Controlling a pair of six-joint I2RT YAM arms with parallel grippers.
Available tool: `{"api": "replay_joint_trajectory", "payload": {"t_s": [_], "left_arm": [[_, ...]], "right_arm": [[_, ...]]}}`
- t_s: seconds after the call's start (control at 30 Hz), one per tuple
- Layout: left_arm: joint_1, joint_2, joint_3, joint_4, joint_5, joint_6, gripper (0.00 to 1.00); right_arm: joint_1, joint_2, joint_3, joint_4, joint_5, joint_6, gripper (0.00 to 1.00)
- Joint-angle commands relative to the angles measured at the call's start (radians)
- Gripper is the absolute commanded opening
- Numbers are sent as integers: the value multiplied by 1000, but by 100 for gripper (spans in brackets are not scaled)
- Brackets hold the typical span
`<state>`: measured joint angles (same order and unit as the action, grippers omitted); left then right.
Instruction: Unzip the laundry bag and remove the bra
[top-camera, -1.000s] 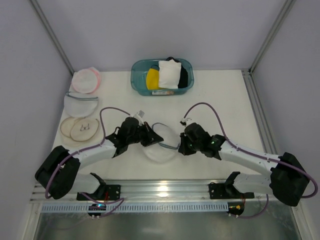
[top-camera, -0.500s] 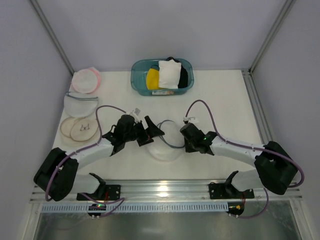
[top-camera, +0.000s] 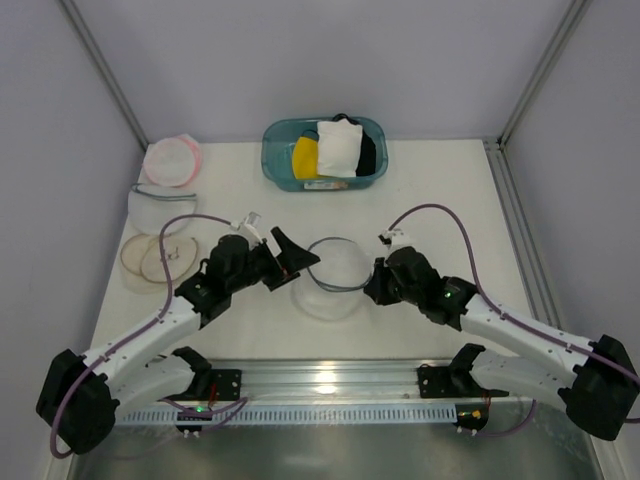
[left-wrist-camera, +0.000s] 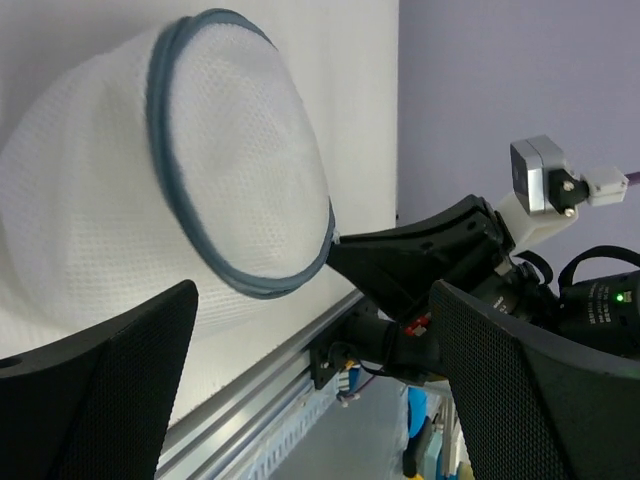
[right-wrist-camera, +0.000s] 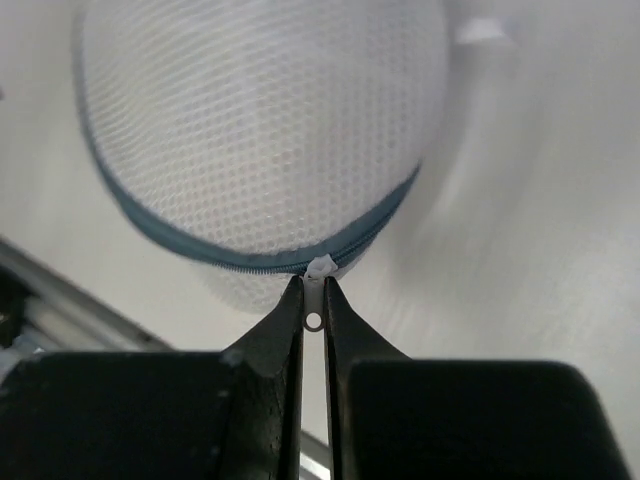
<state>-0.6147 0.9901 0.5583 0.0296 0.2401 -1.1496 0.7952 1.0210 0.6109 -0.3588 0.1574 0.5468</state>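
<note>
The teal basket (top-camera: 272, 160) sits at 12 o'clock on the white tabletop (top-camera: 450, 200). It holds a yellow garment (top-camera: 305, 157), a white square pad (top-camera: 338, 148) and something black (top-camera: 367, 152). At 10 o'clock a pink-rimmed mesh pouch (top-camera: 170, 160) lies near the edge. A grey-rimmed mesh pouch (top-camera: 160, 205) lies just below it, and two beige-rimmed round pouches (top-camera: 157, 260) lie at 9 o'clock. The beige-rimmed pouches lie right beside the left arm, but all of these block nothing.

The laundry bag (top-camera: 330, 285) rests at the middle of the tabletop, between the two grippers. Its grey-blue zipper rim (top-camera: 338, 268) shows as a ring across the white mesh. The bra cannot be made out through the mesh.

The left arm reaches from its base at 7 o'clock toward the centre, with a purple cable looping over its forearm. The left gripper (top-camera: 300, 255) is released just beside the bag's 9 o'clock edge. Its fingers (left-wrist-camera: 90, 390) are spread wide, and in the left wrist view the bag lies beyond them.

The right arm stretches low from 5 o'clock toward the bag's 3 o'clock side. The right gripper (right-wrist-camera: 313, 290) is clenched on the zipper pull (right-wrist-camera: 315, 318), pinching the small tab between its fingertips right at the rim.
</note>
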Motion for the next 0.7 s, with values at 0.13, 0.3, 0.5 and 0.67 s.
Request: {"api": "replay_joint_trajectory", "payload": {"t_s": [0.13,0.3,0.5,0.67], "left_arm": [[-85,-22,-38,-19,-15,-90,99],[-120,-31,-63,26,-21,-131,99],[-141,19,-52,68,-30,-151,98],[-166,91,-46,167,-21,-165,81]], "right_arm": [[2,-101,-95,446,-669,54,4],[1,-62,-100,475,-671,48,4],[1,-13,-103,532,-690,62,4],[1,-7,-106,551,-700,68,4]]}}
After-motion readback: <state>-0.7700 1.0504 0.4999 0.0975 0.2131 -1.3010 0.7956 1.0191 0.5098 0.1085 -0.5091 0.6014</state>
